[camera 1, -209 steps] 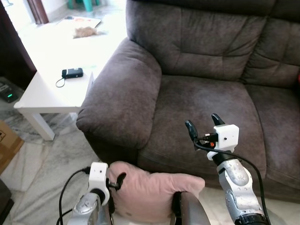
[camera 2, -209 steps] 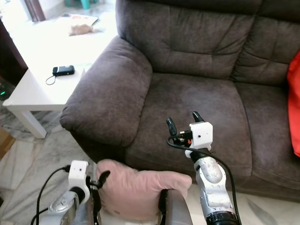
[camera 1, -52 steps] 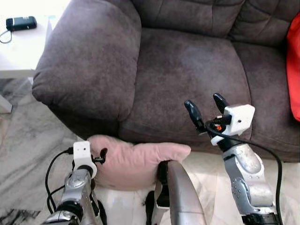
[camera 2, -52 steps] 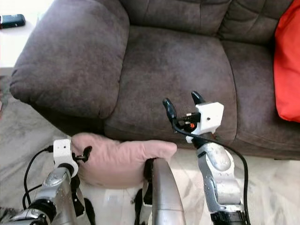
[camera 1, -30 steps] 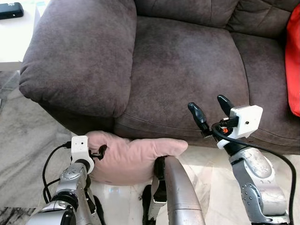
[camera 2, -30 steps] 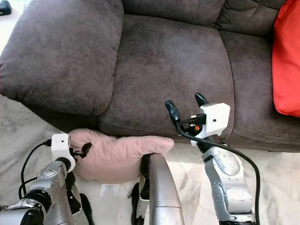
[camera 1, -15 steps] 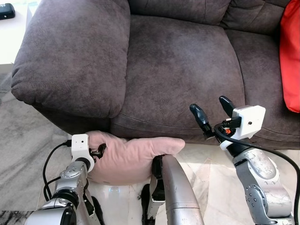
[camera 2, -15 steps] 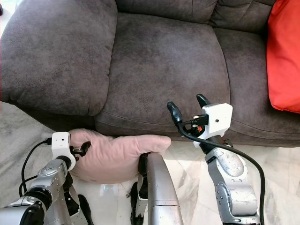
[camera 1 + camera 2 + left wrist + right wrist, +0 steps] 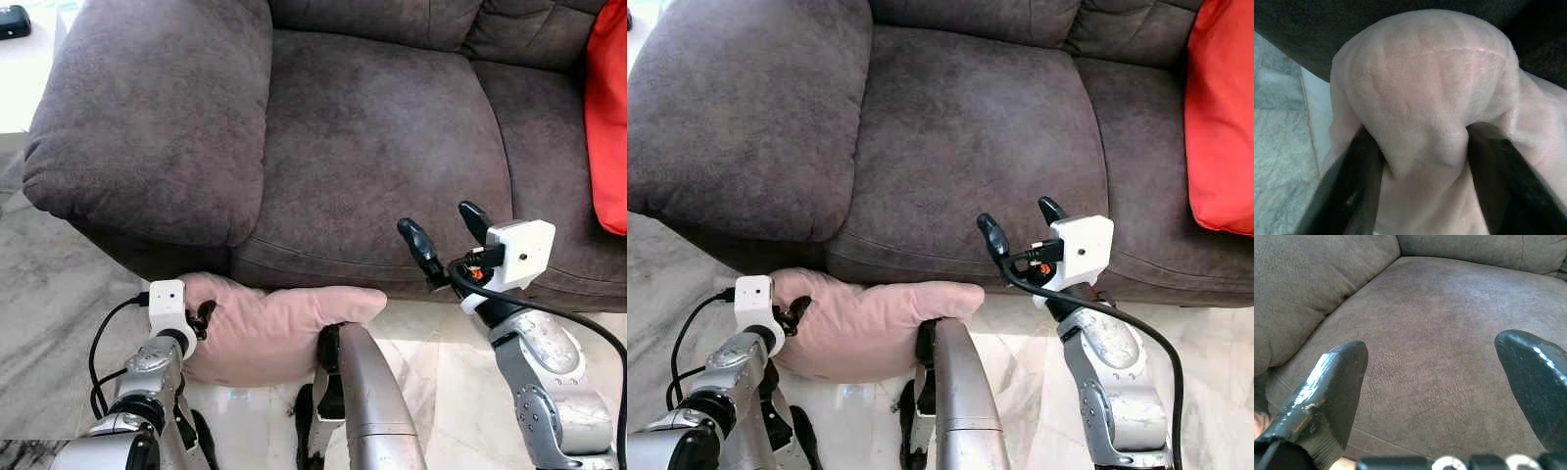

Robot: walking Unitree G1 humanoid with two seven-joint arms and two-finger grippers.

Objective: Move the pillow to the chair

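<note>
Your pink pillow and the big brown chair

The pillow (image 9: pixel 274 333) is soft, pink and squashed. It lies low in front of the chair (image 9: pixel 372 147), just under the seat's front edge, pinched at one end. The chair is dark brown and fuzzy, with a fat armrest and a wide seat.

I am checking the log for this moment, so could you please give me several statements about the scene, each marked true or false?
1. The left pincer is shut on the soft pink plush pillow. True.
2. The pillow lies on the seat of the dark brown fabric armchair. False: it is low in front of the seat.
3. The right pincer is open. True.
4. The right pincer holds the red cushion. False: it holds nothing.
</note>
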